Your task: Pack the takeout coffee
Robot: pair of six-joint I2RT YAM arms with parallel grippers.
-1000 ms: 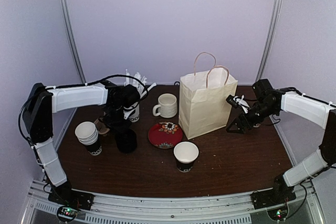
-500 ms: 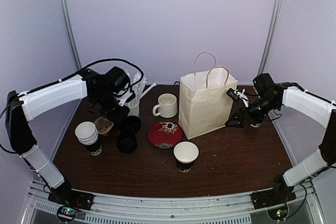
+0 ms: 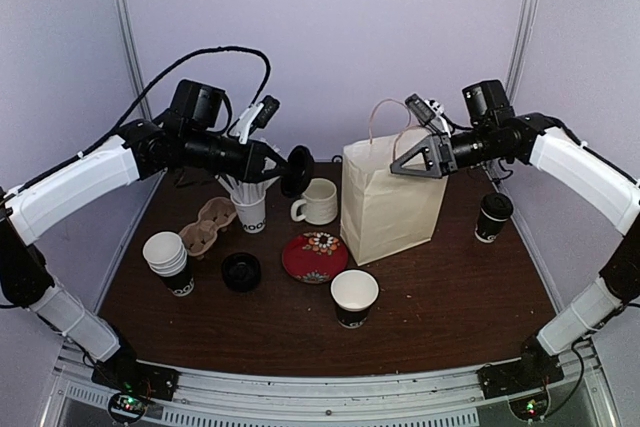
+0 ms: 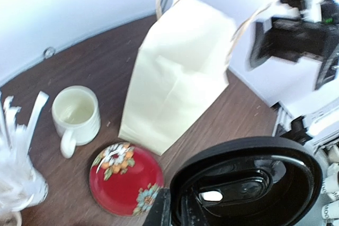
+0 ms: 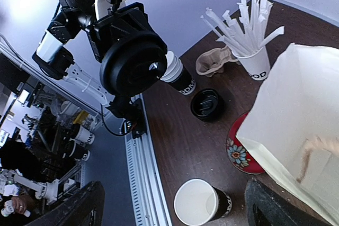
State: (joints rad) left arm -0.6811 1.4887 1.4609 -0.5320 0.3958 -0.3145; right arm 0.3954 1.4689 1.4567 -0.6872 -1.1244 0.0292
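Note:
One takeout coffee point(image 3: 492, 217), a black cup with a black lid, stands on the table right of the paper bag point(image 3: 392, 202). A second black cup point(image 3: 354, 297) stands open with no lid at the front centre. My left gripper point(image 3: 285, 169) is raised left of the bag and shut on the rim of a black lid point(image 4: 249, 183), held on edge. Above the bag's right side, my right gripper point(image 3: 418, 139) hangs open and empty, well clear of the lidded cup. Another black lid point(image 3: 241, 271) lies flat on the table.
A cream mug point(image 3: 318, 201) and a red flowered plate point(image 3: 315, 255) sit left of the bag. A white cup of straws point(image 3: 250, 209), a cardboard carrier point(image 3: 205, 227) and a stack of white cups point(image 3: 168, 262) stand at the left.
My left arm has lifted a black lid off the table and swung it up toward the bag. My right gripper has let go of the lidded cup, opened wider and risen above the bag.

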